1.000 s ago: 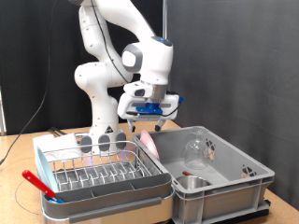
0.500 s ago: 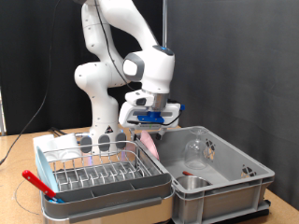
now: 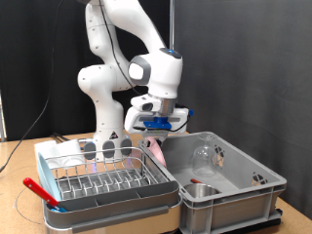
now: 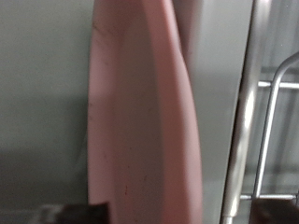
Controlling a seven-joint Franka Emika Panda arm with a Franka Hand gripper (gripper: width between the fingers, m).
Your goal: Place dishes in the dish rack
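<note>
Gripper (image 3: 155,136), descended since a second ago, now poised over the pink plate (image 3: 156,149) at the grey bin's (image 3: 239,180) left wall; finger spread indiscernible; dish rack (image 3: 102,182) holding a light-blue plate.

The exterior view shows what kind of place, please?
Probably a robot lab test bench rather than a kitchen: black curtains behind, an arm on a wooden table, and a dish rack beside a grey bin.
</note>
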